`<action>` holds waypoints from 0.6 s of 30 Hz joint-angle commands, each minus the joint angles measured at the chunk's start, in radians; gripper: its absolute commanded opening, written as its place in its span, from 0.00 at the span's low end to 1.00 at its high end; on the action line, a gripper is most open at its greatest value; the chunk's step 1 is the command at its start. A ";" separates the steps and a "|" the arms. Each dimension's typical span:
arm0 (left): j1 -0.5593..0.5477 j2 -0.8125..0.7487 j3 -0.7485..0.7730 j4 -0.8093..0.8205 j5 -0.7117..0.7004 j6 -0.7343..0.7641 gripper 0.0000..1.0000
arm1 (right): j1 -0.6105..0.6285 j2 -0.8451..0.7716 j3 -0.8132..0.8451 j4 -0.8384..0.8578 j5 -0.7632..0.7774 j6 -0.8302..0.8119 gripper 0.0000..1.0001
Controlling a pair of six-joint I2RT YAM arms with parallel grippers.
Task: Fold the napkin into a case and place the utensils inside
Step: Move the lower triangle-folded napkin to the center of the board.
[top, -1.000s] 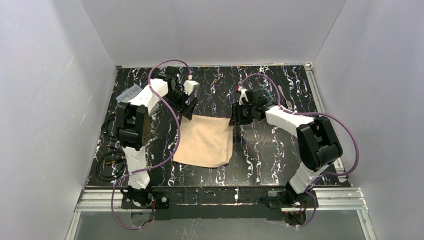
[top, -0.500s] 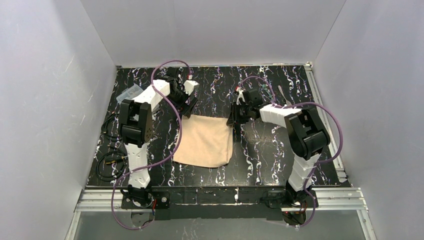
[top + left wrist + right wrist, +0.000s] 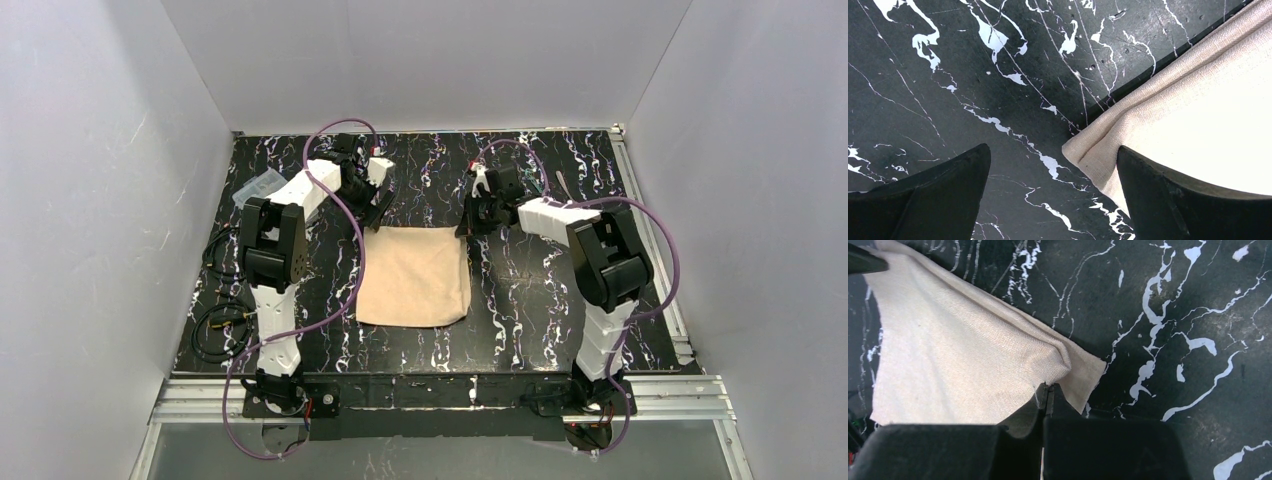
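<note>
2 grippers sit at the far corners of the napkin [image 3: 415, 276], which lies flat near the middle of the black marbled table [image 3: 520, 320]. The left gripper [image 3: 1053, 200] has its fingers [image 3: 933, 200] spread wide, straddling the far-left corner without pinching it, and 1 finger overlaps the cloth. The right gripper [image 3: 1047, 395] is closed tight on the far-right corner, where a raised fold of cloth is caught between its tips. The fork [image 3: 563, 185] lies on the table beyond the right arm.
</note>
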 commanded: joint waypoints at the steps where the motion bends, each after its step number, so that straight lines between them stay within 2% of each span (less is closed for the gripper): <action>1: 0.004 0.007 0.025 -0.009 -0.017 -0.026 0.94 | -0.004 0.050 0.063 -0.042 0.030 -0.054 0.05; 6: 0.007 -0.036 0.012 -0.022 0.008 -0.027 0.97 | -0.004 0.091 0.115 -0.082 0.059 -0.064 0.19; 9: 0.011 -0.085 0.063 -0.100 0.077 -0.029 0.99 | -0.003 0.070 0.134 -0.084 0.059 -0.045 0.29; 10: 0.011 -0.100 0.091 -0.135 0.104 -0.024 0.99 | -0.004 0.054 0.140 -0.084 0.062 -0.036 0.35; 14: 0.011 -0.182 0.139 -0.218 0.206 0.009 0.98 | -0.002 -0.062 0.121 -0.078 0.062 0.000 0.45; 18: 0.005 -0.212 0.149 -0.305 0.315 0.077 0.98 | 0.003 -0.214 0.005 -0.079 0.044 0.054 0.49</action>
